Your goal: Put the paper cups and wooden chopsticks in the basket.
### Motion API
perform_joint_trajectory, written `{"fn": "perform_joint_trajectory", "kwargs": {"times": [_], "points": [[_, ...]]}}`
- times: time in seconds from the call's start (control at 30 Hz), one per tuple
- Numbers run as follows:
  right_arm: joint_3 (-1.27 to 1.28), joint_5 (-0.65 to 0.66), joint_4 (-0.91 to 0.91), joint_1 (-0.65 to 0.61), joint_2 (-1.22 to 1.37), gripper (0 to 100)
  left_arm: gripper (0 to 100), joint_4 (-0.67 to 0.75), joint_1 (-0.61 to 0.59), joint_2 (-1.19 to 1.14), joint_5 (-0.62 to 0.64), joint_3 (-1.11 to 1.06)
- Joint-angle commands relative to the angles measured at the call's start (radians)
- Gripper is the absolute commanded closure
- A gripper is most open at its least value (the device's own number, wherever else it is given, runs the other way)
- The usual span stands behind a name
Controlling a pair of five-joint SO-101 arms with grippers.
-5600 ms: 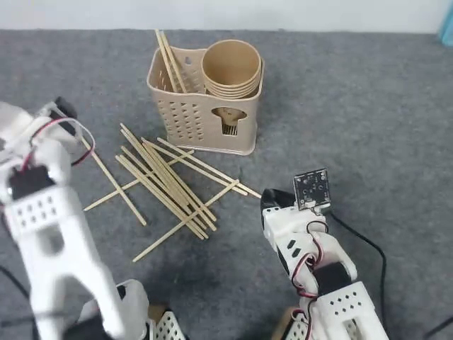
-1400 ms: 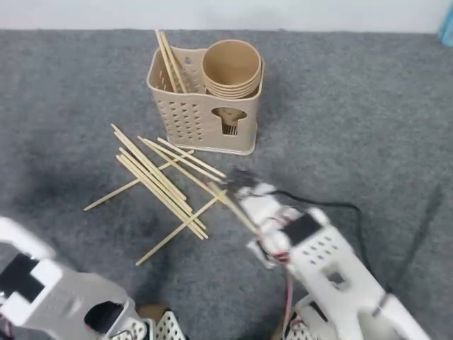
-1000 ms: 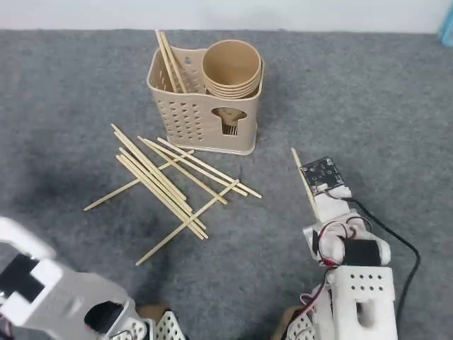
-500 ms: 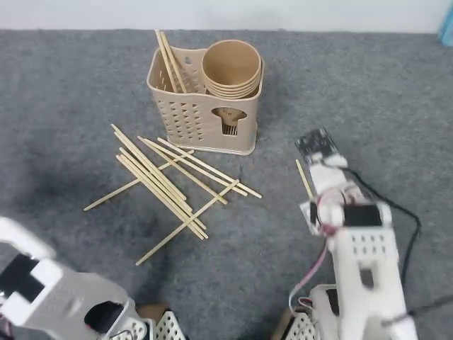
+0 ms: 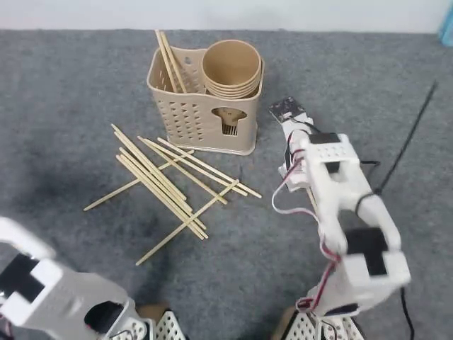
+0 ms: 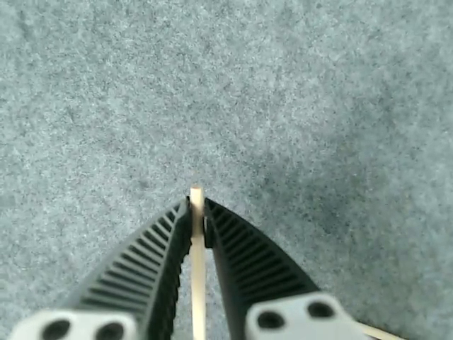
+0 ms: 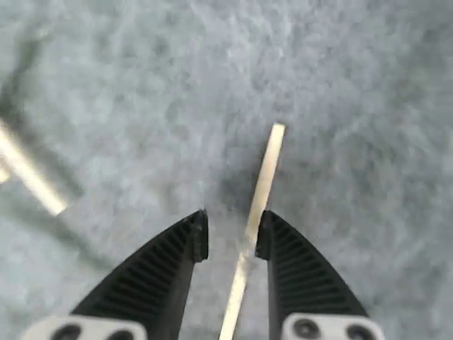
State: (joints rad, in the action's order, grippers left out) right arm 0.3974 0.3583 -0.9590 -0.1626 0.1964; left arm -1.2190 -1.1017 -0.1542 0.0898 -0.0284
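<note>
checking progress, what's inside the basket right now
The basket holds a stack of paper cups in one compartment and two chopsticks leaning in the other. Its walls hide the bottom.

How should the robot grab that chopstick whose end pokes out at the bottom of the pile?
Grip the chopstick near its free lower end, coming straight down and pinching across its width. That end lies alone on the carpet, while its other half crosses the pile, where neighbours would likely get caught.
</note>
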Motion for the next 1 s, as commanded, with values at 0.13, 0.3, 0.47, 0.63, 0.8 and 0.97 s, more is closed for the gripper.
{"fn": "perform_joint_trajectory", "kwargs": {"times": [0.13, 0.3, 0.47, 0.63, 0.8, 0.97], "points": [[-0.169, -0.005, -0.010, 0.004, 0.124, 97.5, 99, -0.002, 0.005, 0.017, -0.015, 0.008], [-0.175, -0.003, -0.077, 0.007, 0.047, 99.1, 99, -0.002, 0.005, 0.017, -0.015, 0.008], [-0.175, -0.008, -0.216, 0.005, -0.182, 99.0, 99, -0.002, 0.005, 0.017, -0.015, 0.008], [-0.170, -0.015, -0.374, -0.008, -0.521, 99.0, 99, -0.008, 0.018, 0.018, -0.084, 0.005], [-0.084, -0.104, -0.484, -0.102, -0.839, 99.0, 99, -0.043, 0.057, 0.107, -0.121, -0.016], [0.199, -0.207, -0.398, -0.249, -1.121, 99.0, 99, -0.035, 0.120, 0.299, -0.121, -0.140]]}}
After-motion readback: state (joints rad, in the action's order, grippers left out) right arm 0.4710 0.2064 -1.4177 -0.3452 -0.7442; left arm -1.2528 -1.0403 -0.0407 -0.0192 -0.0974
